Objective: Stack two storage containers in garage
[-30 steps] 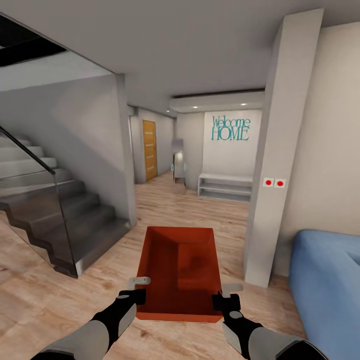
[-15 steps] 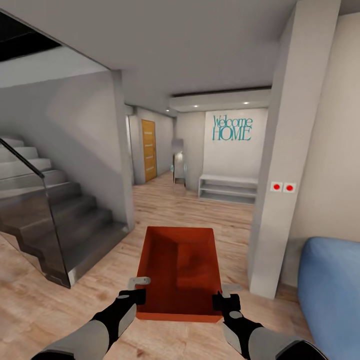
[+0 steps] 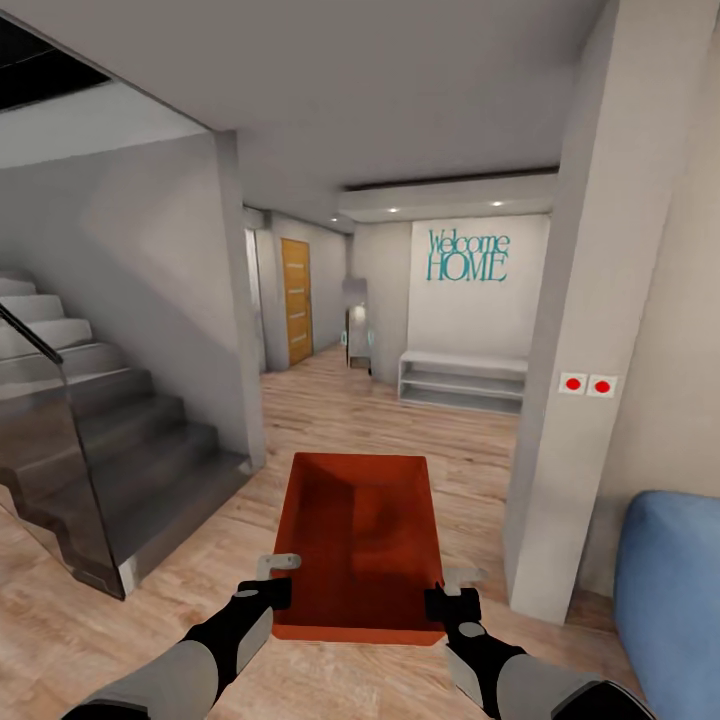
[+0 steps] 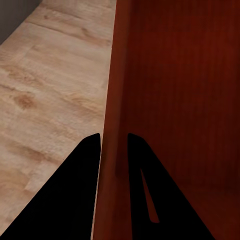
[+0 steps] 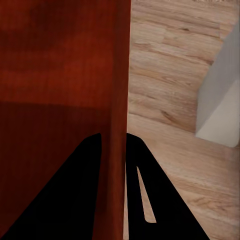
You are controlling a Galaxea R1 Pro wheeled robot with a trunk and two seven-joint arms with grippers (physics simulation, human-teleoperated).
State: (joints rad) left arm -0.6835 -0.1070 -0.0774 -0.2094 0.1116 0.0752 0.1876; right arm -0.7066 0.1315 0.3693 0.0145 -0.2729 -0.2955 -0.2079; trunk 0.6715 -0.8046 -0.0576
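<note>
- An orange-red box (image 3: 362, 540) hangs in front of the robot, above the wood-plank floor (image 3: 400, 420), held level by both arms at the corners nearest the robot.
- The inside shows one bare floor and the box's own walls, with patches of shadow.
- The left gripper (image 3: 268, 592) grips the left wall of the box near its near corner. In the left wrist view its two dark fingers (image 4: 75, 190) sit either side of the thin wall, one outside and one inside, pinched narrow on it.
- The right gripper (image 3: 450, 603) does the same on the right wall. In the right wrist view the fingers (image 5: 75, 190) straddle the wall's edge, closed on it.
- A grey staircase (image 3: 110, 450) with a glass railing rises to the left.
- A white pillar (image 3: 575, 400) with two red buttons (image 3: 587, 384) stands to the right, and beside it shows the corner of a blue sofa (image 3: 675, 590).
- Further ahead are a low white shelf (image 3: 462, 380), teal "Welcome HOME" lettering (image 3: 467, 256) on the wall above it, and a wooden door (image 3: 296, 300) down the hall.
</note>
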